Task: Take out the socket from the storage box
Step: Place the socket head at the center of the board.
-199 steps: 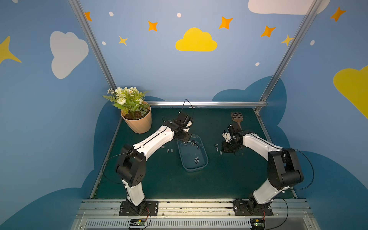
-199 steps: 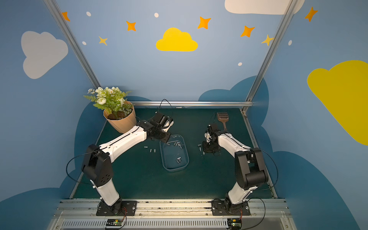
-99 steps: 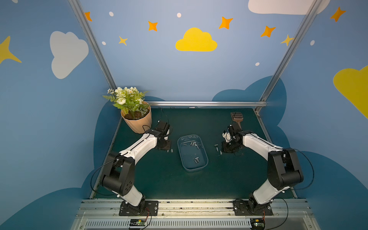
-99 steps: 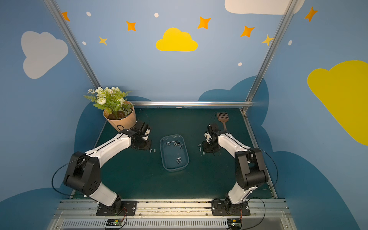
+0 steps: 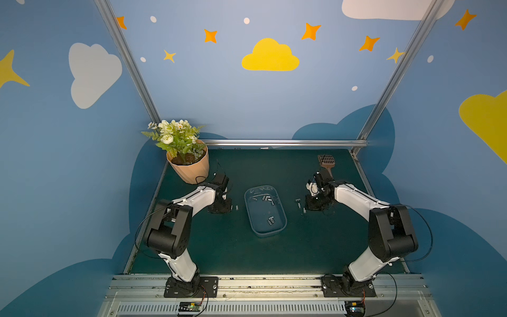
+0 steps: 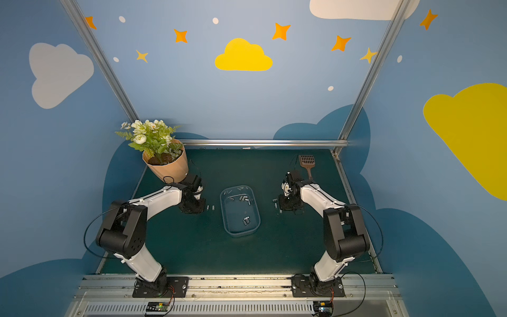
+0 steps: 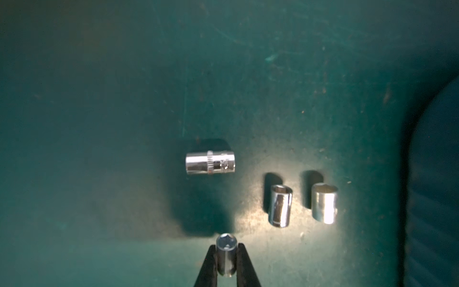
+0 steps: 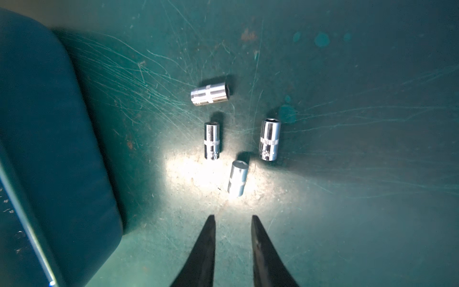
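The left gripper (image 7: 226, 249) was found closed on one socket (image 7: 226, 261). The chromed cylinder was clamped across its side wall, with the hexagonal opening directed toward the wrist camera. The held socket was located outside the storage box (image 5: 267, 235), on the robot's left of it and low over the green mat (image 7: 99, 99). Three loose sockets (image 7: 210, 163) were observed lying on the mat on that same side of the storage box.

The right gripper (image 8: 233, 220) was positioned on the opposite side of the storage box. Its jaws were set narrowly apart and empty, above four further sockets (image 8: 238, 177) lying beside the box wall. In both top views, remaining sockets (image 5: 270, 220) were noted inside the storage box: a cluster toward its far end and a pair toward the end nearest the robot bases.

The socket was judged to be rigid, dense for its size and not fragile. Its polished surface was judged to be slippery, and its round body liable to roll once released on its side. A hold across the cylindrical wall at mid-length was considered advisable, on or beside the knurled band where one is present. The jaws should be set square to the axis so that the part is not squeezed out endways
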`<state>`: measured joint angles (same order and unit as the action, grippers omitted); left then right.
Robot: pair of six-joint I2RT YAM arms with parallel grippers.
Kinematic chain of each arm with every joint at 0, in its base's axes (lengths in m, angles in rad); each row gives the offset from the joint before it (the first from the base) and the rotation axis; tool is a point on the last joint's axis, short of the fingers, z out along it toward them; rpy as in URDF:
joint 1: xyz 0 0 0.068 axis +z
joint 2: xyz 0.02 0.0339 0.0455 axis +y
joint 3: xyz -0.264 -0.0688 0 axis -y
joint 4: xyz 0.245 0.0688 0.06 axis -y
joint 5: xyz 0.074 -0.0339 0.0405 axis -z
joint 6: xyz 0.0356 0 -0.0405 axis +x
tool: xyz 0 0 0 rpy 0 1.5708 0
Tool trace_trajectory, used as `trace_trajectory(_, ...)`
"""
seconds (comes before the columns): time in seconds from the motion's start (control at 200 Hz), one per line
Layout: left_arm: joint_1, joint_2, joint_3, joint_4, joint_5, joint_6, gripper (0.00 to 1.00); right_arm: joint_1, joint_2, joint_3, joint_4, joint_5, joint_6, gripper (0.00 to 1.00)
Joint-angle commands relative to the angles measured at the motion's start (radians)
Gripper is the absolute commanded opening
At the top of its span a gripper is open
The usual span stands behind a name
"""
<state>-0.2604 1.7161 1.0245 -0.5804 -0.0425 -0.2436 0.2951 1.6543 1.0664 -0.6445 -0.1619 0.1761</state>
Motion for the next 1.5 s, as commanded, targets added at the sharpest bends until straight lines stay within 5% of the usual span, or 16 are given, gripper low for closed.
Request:
trace_trajectory(0.0, 0.013, 0.019, 0.011, 0.009, 0.018, -0.002, 0.15, -0.005, -0.021, -0.010, -0.001, -0.007, -0.003, 0.27)
trace_trajectory(0.651, 0.036, 0.111, 0.063, -0.001, 0.030, 0.018, 0.20, -0.006, -0.019, -0.012, -0.003, -0.005, -0.004, 0.27)
trace_trajectory(0.826, 0.036, 0.109, 0.059, -0.001, 0.028, 0.017, 0.29, -0.007, -0.019, -0.011, -0.004, -0.005, -0.005, 0.27)
trace_trajectory(1.497, 0.037, -0.033, 0.063, -0.051, 0.009, 0.011, 0.32, -0.005, -0.032, 0.000, -0.014, -0.012, -0.004, 0.27)
